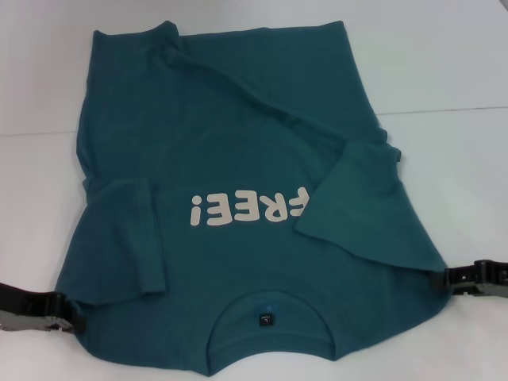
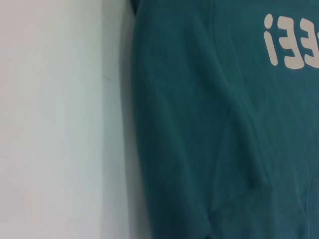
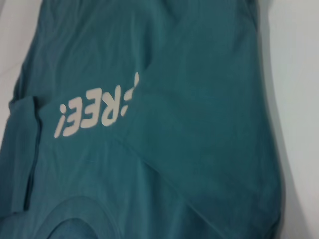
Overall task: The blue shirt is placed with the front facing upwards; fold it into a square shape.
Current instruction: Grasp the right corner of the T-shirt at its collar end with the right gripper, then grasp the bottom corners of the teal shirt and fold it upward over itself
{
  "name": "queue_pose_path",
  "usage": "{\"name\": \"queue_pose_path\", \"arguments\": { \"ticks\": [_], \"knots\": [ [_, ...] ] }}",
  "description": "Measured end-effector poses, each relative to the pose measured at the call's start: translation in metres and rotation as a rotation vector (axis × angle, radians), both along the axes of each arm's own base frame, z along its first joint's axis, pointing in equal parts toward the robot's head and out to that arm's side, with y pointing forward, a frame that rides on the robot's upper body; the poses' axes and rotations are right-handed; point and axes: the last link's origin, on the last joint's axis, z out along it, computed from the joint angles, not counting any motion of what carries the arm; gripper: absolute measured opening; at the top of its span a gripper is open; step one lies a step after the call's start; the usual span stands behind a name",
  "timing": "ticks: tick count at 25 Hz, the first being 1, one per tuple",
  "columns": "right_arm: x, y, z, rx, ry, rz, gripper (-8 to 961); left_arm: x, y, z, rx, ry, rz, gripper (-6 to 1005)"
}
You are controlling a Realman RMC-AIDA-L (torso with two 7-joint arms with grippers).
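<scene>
The blue shirt lies front up on the white table, collar nearest me and its cream "FREE!" print upside down from here. Both sleeves are folded inward over the chest, and the right one covers the print's end. My left gripper sits at the shirt's near left shoulder corner. My right gripper meets the near right shoulder corner. The left wrist view shows the shirt's side edge; the right wrist view shows the print and the folded sleeve.
The white table surrounds the shirt, with bare surface to the left, right and far side. A faint seam line crosses the table at mid-height.
</scene>
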Motion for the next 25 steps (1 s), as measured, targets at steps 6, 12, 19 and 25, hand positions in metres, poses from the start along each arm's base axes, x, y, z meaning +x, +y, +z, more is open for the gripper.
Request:
{"name": "queue_pose_path", "arguments": {
  "ticks": [6, 12, 19, 25],
  "knots": [
    [-0.002, 0.001, 0.0, 0.003, -0.004, 0.0, 387, 0.0, 0.0, 0.0, 0.0, 0.0, -0.002, 27],
    [-0.001, 0.0, 0.0, 0.006, -0.004, -0.016, 159, 0.0, 0.0, 0.0, 0.001, 0.0, -0.004, 27],
    [0.005, -0.005, 0.003, 0.015, -0.007, -0.033, 49, -0.001, -0.001, 0.0, 0.0, -0.002, -0.006, 27],
    [0.008, -0.014, 0.003, 0.015, 0.006, 0.009, 22, -0.001, -0.007, 0.006, -0.018, -0.022, -0.006, 27]
  ]
}}
